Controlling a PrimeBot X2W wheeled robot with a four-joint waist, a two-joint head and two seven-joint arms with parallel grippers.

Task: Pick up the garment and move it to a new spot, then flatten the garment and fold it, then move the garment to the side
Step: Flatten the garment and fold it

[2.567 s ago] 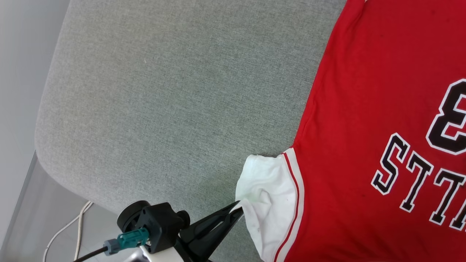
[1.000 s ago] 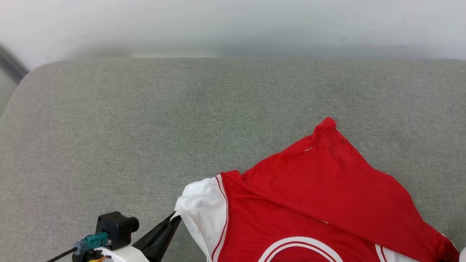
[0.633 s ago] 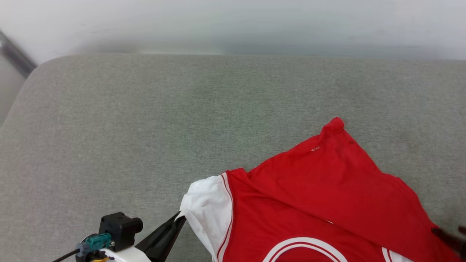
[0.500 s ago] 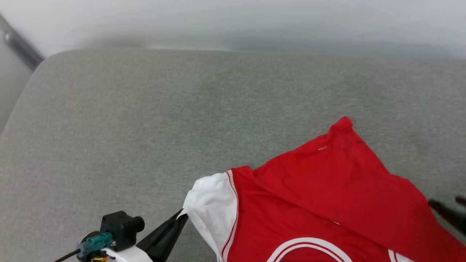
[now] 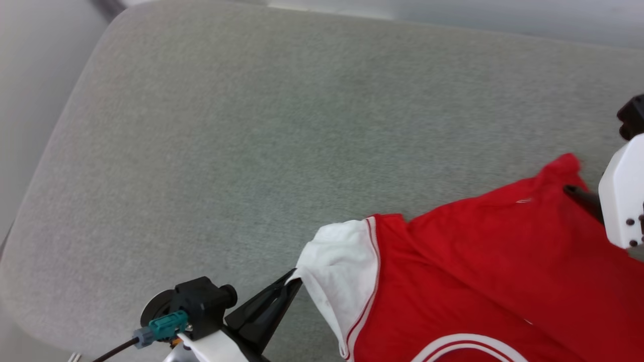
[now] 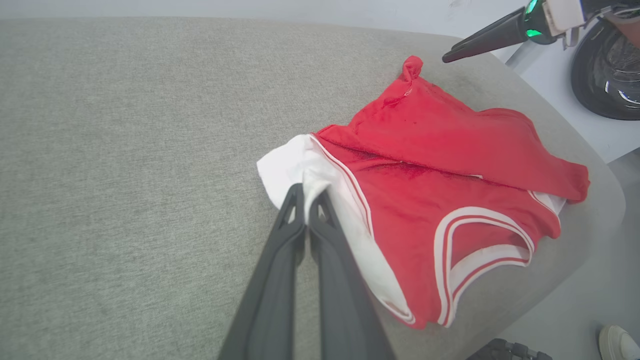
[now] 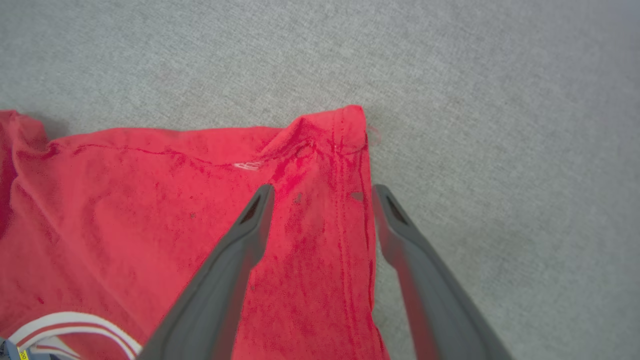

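The garment (image 5: 478,271), a red jersey with a white sleeve (image 5: 342,266), lies on the grey cushion with its lower part folded back over its upper part. My left gripper (image 5: 294,277) is shut on the edge of the white sleeve (image 6: 292,165), and its closed tips (image 6: 306,194) pinch that fabric. My right gripper (image 7: 322,192) stands open over the folded red corner (image 7: 340,130), one finger on each side of it, holding nothing. In the head view it comes in from the right edge (image 5: 573,191), beside that corner (image 5: 566,166).
The grey cushion (image 5: 226,151) stretches wide to the left and back of the garment. Its rounded left edge (image 5: 30,211) drops to a pale floor. In the left wrist view the right arm (image 6: 480,40), a dark round body (image 6: 605,75) and a pale shoe (image 6: 617,342) show.
The head camera has swung, shifting the whole picture. My right gripper has moved up and over to the folded red corner, which rests on the cushion. The left grip is unchanged.
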